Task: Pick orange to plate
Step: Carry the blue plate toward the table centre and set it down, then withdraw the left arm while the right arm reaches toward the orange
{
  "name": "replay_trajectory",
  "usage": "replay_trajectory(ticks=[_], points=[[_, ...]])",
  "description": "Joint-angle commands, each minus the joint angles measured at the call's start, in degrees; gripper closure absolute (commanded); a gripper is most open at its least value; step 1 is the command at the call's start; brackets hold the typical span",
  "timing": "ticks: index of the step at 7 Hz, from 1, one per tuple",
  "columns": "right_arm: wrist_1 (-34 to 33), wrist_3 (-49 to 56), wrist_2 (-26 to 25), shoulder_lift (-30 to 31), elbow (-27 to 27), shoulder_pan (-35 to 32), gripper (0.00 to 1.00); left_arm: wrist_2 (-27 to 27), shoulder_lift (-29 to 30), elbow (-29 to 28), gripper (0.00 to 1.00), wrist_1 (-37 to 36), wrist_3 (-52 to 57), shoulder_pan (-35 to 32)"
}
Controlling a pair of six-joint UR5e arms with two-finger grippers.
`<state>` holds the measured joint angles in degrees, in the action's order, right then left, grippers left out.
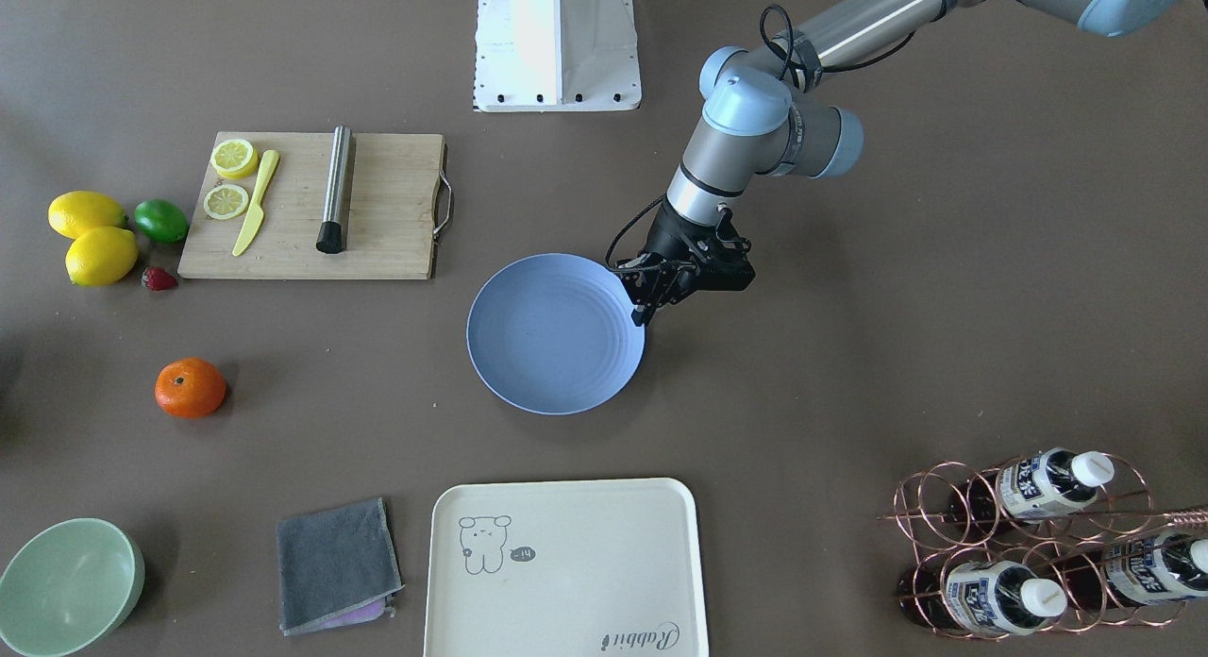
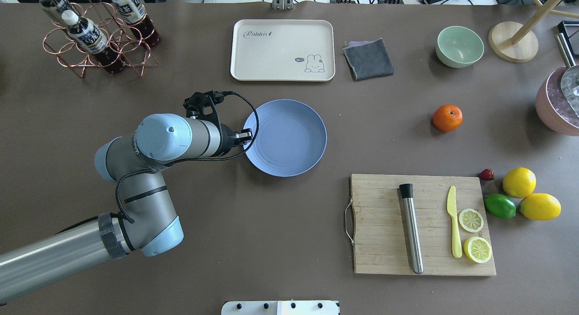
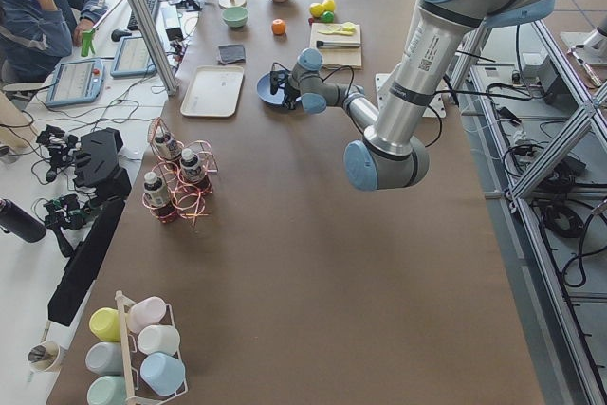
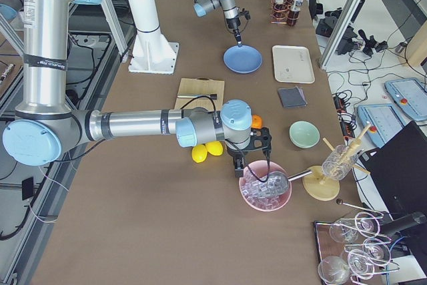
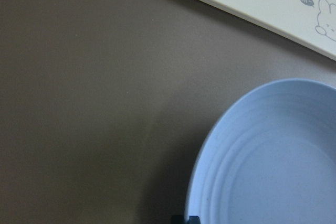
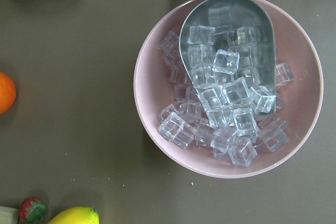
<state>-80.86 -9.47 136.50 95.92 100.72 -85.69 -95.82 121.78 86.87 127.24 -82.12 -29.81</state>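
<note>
Plate [image 1: 557, 355]: blue, flat on table, mid-table.
L gripper [image 1: 645, 312]: fingers together, holds plate rim on robot's left side.
R gripper [image 4: 237, 169]: above pink ice bowl [image 6: 140, 85]; open/closed can't tell.
Orange [image 1: 191, 388]: on table, well apart from plate, R-arm side.

Orange [image 2: 447, 117] well apart to the robot's right of the plate [image 2: 289, 143]; tray [image 2: 280, 48] beyond the plate

The overhead and front-facing cameras look steeply down from opposite long sides, sharing the plate [image 2: 285, 138]; the end cameras look along the table [image 3: 313, 263]; the wrist cameras look straight down, close, at plate rim and ice bowl [image 6: 146, 72].
</note>
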Motion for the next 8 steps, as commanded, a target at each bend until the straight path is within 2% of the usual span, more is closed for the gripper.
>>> replay_trajectory(ticks=[1,2,3,4,6,8], points=[[0.00,-2.11,-0.09,-0.81,0.17,0.26,0.00,-0.16,-0.31,1.10,0.02,0.11,4.16,-0.07],[-0.09,-4.48,-0.26,-3.34,0.18,0.78,0.00,-1.55,-1.01,4.24,0.02,-0.06,4.16,-1.64],[-0.26,-5.98,-1.57,-6.76,0.18,2.79,0.00,-7.05,-5.19,9.14,0.02,-0.50,4.25,-5.57],[-0.52,-10.17,-4.02,-9.93,0.00,6.20,0.00,-16.85,-8.28,10.50,0.02,-0.93,5.55,-12.57],[-0.09,-28.05,-9.37,-15.65,0.26,15.50,0.00,-27.01,-18.53,12.17,0.02,-0.94,22.70,-24.27],[0.00,-41.27,-16.23,-20.92,-0.52,26.05,0.00,-40.53,-28.13,11.22,0.02,-2.33,45.02,-41.82]])
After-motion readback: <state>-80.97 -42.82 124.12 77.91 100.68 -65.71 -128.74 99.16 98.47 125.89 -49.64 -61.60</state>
